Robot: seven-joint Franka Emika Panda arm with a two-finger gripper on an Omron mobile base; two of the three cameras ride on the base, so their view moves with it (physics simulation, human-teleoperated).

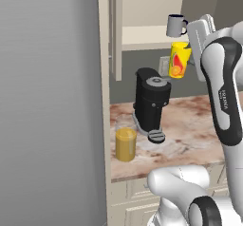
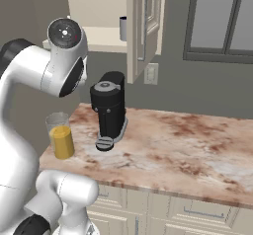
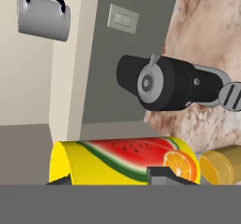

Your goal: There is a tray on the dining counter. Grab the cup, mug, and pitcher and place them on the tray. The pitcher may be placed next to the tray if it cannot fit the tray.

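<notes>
Cup (image 3: pixel 124 159) fills the foreground of the hand view, clamped across the end effector (image 3: pixel 115 177), watermelon-and-orange print outward; in the left base view it hangs in the air above the coffee machine (image 1: pixel 152 101). Mug (image 1: pixel 175 25) sits on the cabinet shelf (image 1: pixel 147 32); pitcher (image 1: pixel 126 142) stands on the desk (image 1: pixel 194 125) near its left edge. Judgement: carry the cup level and clear the coffee machine before heading for the tray.
</notes>
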